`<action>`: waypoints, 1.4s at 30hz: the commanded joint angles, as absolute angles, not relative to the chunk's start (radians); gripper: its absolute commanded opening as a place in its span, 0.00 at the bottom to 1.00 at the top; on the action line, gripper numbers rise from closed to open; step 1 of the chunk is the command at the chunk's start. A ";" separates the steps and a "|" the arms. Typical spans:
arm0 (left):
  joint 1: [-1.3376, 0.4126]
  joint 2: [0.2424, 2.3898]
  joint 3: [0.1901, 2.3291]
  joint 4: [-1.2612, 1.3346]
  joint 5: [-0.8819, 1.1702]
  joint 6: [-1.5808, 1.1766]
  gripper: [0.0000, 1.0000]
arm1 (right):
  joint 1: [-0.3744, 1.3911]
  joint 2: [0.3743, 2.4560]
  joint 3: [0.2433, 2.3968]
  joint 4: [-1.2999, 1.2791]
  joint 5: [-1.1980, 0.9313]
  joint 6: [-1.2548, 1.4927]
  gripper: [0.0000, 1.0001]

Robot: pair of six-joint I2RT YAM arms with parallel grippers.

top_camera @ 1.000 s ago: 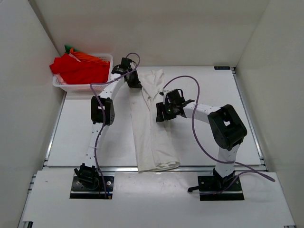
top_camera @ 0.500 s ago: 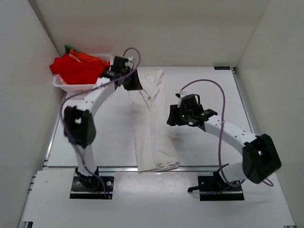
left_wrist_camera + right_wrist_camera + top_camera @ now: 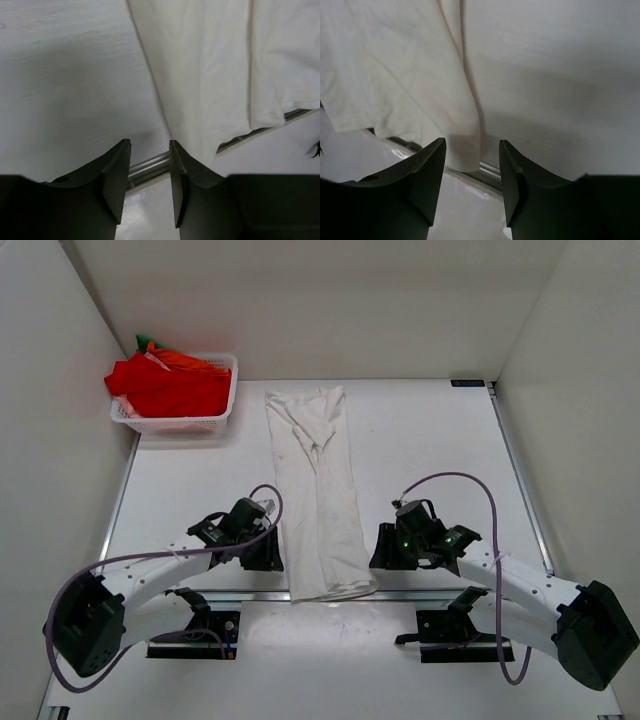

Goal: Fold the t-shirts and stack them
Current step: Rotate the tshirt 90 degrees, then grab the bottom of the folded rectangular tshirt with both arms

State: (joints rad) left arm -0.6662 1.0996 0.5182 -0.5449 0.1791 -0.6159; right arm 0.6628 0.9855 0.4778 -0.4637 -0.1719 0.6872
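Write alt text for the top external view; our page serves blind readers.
A white t-shirt, folded into a long strip, lies down the middle of the table, near end at the front edge. The left gripper and right gripper flank that end, jaws open and empty. A basket of red and orange shirts sits far left.

Bright, even light; soft shadow edges the white t-shirt (image 3: pixel 210 75).

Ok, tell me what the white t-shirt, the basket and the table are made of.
White t-shirt: soft matte cloth, creased and wrinkled. Basket: likely white plastic, rigid lattice wall. Table: smooth matte white board, faintly grained; core unclear.
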 commanded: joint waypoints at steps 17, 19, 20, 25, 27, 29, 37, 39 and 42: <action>-0.930 1.080 0.430 -0.347 0.216 -0.894 0.45 | 0.853 0.933 0.348 -0.367 -0.201 0.920 0.30; -0.945 1.078 0.411 -0.331 0.236 -0.916 0.24 | 0.850 0.943 0.353 -0.365 -0.221 0.913 0.00; -0.953 1.071 0.410 -0.322 0.241 -0.931 0.16 | 0.859 0.943 0.360 -0.370 -0.228 0.911 0.00; -0.925 0.999 0.417 -0.367 0.226 -0.939 0.00 | 0.891 0.994 0.472 -0.448 -0.241 0.852 0.00; -0.882 0.964 0.436 -0.382 0.225 -0.934 0.00 | 0.861 1.018 0.518 -0.474 -0.280 0.789 0.00; -0.822 0.947 0.469 -0.409 0.233 -0.908 0.00 | 0.816 1.058 0.575 -0.500 -0.301 0.723 0.00; -0.526 1.058 0.644 -0.442 0.330 -0.743 0.00 | 0.573 1.259 0.889 -0.594 -0.397 0.447 0.00; -0.486 1.116 0.698 -0.442 0.331 -0.713 0.00 | 0.520 1.322 0.971 -0.610 -0.411 0.402 0.00; -0.422 1.218 0.788 -0.419 0.345 -0.677 0.00 | 0.444 1.425 1.095 -0.617 -0.433 0.339 0.00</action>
